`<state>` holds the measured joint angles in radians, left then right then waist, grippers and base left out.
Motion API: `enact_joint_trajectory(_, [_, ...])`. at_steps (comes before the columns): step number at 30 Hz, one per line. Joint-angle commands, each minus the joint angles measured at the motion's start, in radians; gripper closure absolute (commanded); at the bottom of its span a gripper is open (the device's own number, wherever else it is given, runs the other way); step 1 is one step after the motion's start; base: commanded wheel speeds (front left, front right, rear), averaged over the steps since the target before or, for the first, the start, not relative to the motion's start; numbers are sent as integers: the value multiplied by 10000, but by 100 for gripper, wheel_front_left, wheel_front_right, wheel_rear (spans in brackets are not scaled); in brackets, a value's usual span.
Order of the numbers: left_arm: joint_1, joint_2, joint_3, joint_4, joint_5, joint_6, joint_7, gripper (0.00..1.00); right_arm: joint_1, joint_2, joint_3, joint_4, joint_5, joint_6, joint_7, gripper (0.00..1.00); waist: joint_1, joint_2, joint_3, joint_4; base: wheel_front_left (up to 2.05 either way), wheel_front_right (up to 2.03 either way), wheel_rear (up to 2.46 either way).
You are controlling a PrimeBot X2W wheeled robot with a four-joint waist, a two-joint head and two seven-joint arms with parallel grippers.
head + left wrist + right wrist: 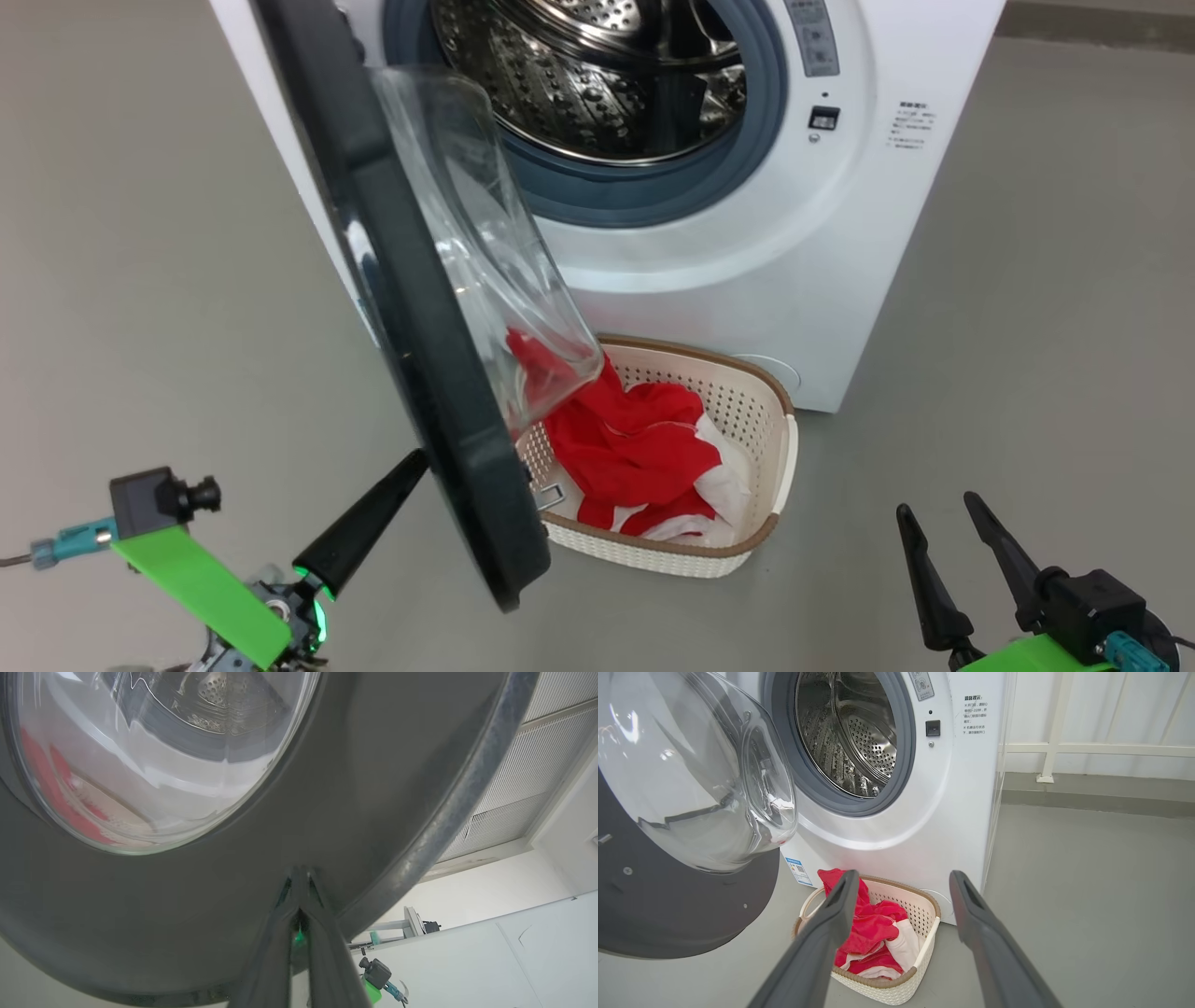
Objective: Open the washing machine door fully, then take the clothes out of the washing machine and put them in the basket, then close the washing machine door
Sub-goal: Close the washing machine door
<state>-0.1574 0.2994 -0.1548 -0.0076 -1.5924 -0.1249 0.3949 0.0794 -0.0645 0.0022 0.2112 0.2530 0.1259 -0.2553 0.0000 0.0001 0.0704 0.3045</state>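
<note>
1. Washing machine door (411, 308): swung out at left, glass bowl facing the drum (597, 75).
2. Left gripper (301, 877): clenched on nothing, its closed tips set against the door's black outer face, probably so the 2 fingers serve as 1 pusher.
3. Right gripper (935, 504): spread wide, empty, near right, well apart from the door's swing.
4. Clothes (644, 448): heaped in the basket (780, 448).
5. Basket: on the floor just before the washing machine (840, 280), below the opening, for a short drop.
6. Drum: looks empty; closing the door seems the step in hand.
</note>
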Motion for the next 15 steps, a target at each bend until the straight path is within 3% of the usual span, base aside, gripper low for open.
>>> enact_joint_trajectory(1, [-528, 196, 395, -248, 58, -57, 44, 100, -357, -175, 174, -263, -55, 48, -65, 0, 0, -1, 157, -168, 0, 0, 0])
enact_joint_trajectory(15, [-1229, -254, -25, -377, 562, -57, -329, 100, -714, -23, 90, -309, -34, 48, -65, 0, 0, -1, 635, -1004, 0, 0, 0])
